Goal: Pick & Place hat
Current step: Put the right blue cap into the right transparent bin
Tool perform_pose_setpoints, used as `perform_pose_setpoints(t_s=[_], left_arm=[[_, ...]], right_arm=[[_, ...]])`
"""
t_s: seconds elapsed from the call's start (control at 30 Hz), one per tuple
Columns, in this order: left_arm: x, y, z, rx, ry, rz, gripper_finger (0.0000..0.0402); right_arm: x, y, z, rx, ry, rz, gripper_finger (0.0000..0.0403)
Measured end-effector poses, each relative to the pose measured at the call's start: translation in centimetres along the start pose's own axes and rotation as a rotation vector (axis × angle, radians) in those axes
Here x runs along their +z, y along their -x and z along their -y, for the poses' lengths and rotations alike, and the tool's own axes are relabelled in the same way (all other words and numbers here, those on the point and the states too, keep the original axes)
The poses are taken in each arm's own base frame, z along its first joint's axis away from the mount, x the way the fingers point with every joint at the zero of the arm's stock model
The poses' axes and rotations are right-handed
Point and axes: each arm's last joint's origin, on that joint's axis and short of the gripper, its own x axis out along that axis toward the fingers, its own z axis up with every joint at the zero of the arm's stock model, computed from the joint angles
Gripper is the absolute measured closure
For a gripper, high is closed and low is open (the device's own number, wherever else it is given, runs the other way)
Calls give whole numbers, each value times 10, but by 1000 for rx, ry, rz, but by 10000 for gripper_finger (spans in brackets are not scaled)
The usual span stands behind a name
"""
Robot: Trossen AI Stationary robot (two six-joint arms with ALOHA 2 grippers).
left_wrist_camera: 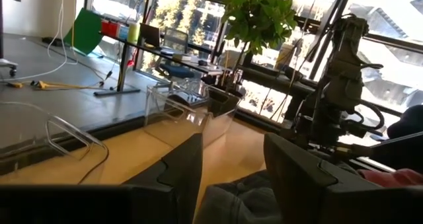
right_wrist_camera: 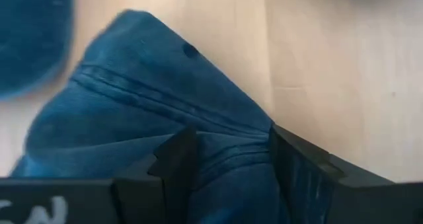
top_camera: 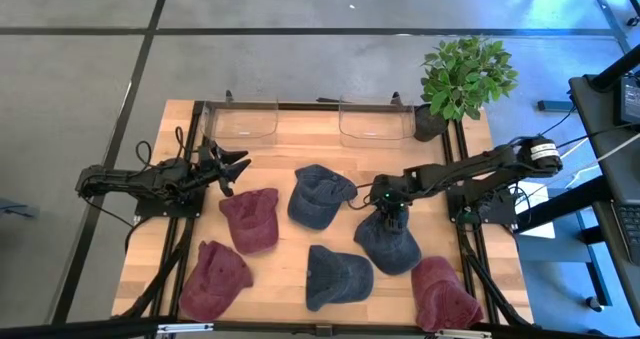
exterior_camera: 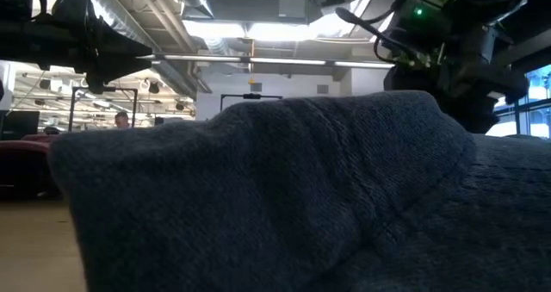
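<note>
Six hats lie on the wooden table: three blue and three maroon. My right gripper point(top_camera: 388, 213) is down over the crown of the blue hat point(top_camera: 389, 243) nearest the table's right side. It is open, with a finger on either side of a creased ridge of cloth point(right_wrist_camera: 228, 141). My left gripper point(top_camera: 232, 169) hovers open above the table's left part, just beyond a maroon hat point(top_camera: 250, 219), holding nothing. In the low view another blue hat point(exterior_camera: 258, 197) fills the foreground and hides most of the table. My right gripper comes at the blue hat from above, pointing down, and its open fingers point(right_wrist_camera: 175, 161) straddle a ridge of the crown point(right_wrist_camera: 231, 151). Cloth fills the gap between them. The hat lies flat on the table. Whether the fingers press the cloth I cannot tell.
Two clear plastic bins point(top_camera: 245, 121) point(top_camera: 375, 121) stand along the far edge, with a potted plant point(top_camera: 465, 74) at the far right corner. The other hats are a blue one point(top_camera: 320, 197), a blue one point(top_camera: 337, 275), a maroon one, a maroon one point(top_camera: 212, 277) and a maroon one point(top_camera: 440, 291). Bare wood shows between the bins and the hats.
</note>
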Motion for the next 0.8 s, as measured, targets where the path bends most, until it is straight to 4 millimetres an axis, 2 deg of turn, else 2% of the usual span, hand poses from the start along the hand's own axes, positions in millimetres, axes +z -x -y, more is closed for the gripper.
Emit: perform_pose_setpoints(t_s=[0.3,0.43,0.8], left_arm=[[-2,0,-1,5,-12,-17,245],[-3,0,-1,7,-17,-26,245],[-3,0,-1,7,-17,-26,245]], right_arm=[[14,12,-1,-126,152,1,211],[8,12,5,-145,125,-70,211],[-9,-9,15,-154,103,-175,211]])
